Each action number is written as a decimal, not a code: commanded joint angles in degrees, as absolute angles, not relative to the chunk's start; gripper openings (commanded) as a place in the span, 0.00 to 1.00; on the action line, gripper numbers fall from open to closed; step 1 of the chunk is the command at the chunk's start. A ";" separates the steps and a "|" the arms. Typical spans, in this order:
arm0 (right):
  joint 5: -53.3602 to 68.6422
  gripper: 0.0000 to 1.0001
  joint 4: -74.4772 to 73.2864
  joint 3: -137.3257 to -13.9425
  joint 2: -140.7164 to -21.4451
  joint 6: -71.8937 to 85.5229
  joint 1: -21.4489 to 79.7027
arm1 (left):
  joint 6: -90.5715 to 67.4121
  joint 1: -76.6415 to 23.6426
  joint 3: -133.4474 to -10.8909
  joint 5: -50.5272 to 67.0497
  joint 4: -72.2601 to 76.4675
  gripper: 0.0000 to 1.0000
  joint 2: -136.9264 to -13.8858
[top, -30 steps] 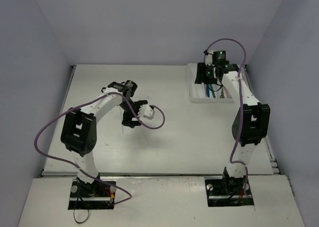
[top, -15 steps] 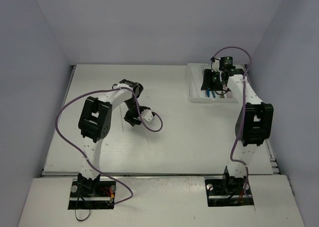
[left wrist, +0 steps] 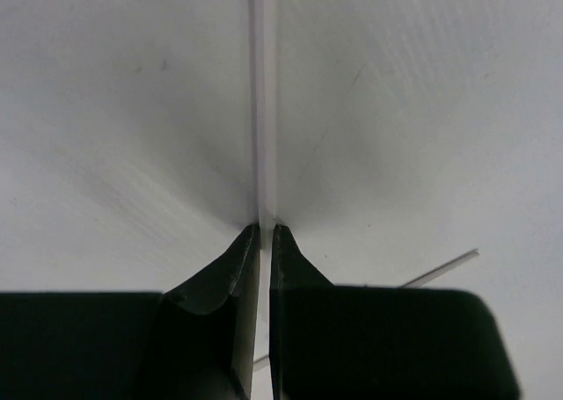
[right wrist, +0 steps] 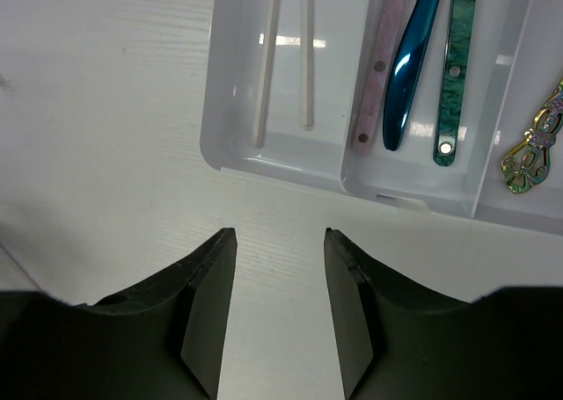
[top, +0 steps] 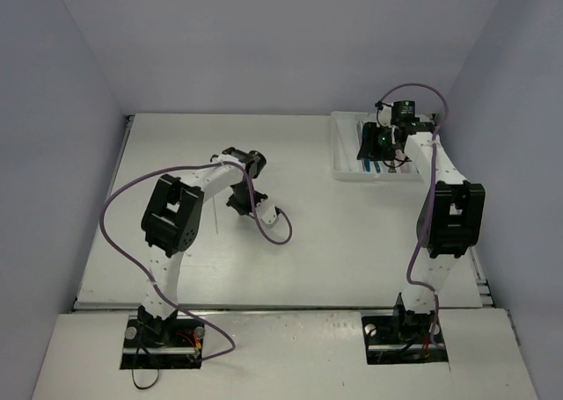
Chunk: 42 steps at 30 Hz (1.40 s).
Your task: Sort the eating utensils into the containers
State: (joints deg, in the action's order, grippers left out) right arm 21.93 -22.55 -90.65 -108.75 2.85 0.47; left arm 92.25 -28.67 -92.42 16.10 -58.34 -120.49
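In the left wrist view my left gripper [left wrist: 266, 227] is shut on a thin pale stick [left wrist: 264, 110] that runs straight away from the jaws, low over the table. A second pale stick [left wrist: 442, 269] lies to its right. From above, the left gripper [top: 239, 203] is at mid-table. The white tray [right wrist: 273, 167] holds two pale sticks [right wrist: 267, 75] in its left compartment. Pink [right wrist: 380, 66], blue [right wrist: 406, 61] and teal [right wrist: 454, 75] utensils lie in the compartment beside that one. My right gripper [right wrist: 280, 233] is open and empty over the table, just short of the tray's near wall.
An ornate iridescent handle [right wrist: 532, 145] lies in the tray's right compartment. In the top view the tray [top: 346, 168] sits at the back right, close to the right wall. A thin stick [top: 214, 215] lies left of the left gripper. The left arm's purple cable [top: 280, 229] loops beside it.
My left gripper has moved down and shut on the pale stick. My right gripper has shifted a little over the tray and its jaws have narrowed slightly.
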 commanded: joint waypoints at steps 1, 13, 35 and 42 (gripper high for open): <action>23.97 0.41 -21.45 -90.88 -104.15 2.72 0.70 | 91.29 -32.13 -84.56 11.12 -49.59 0.00 -115.41; 23.45 0.39 -21.57 -93.09 -97.64 2.22 0.53 | 70.17 -32.53 -89.90 20.45 -49.75 0.00 -100.25; 42.76 0.31 -14.11 -92.53 -91.91 10.48 4.85 | -23.60 -22.18 -78.82 31.43 -11.42 0.00 -79.22; 43.70 0.49 -11.87 -92.26 -92.69 10.71 20.09 | -50.71 -11.18 -70.15 43.07 11.43 0.00 -80.51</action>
State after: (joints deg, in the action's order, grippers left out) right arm 38.67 -16.99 -89.92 -94.25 9.08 14.53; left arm -29.43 -15.35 -73.80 35.74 -9.03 -80.86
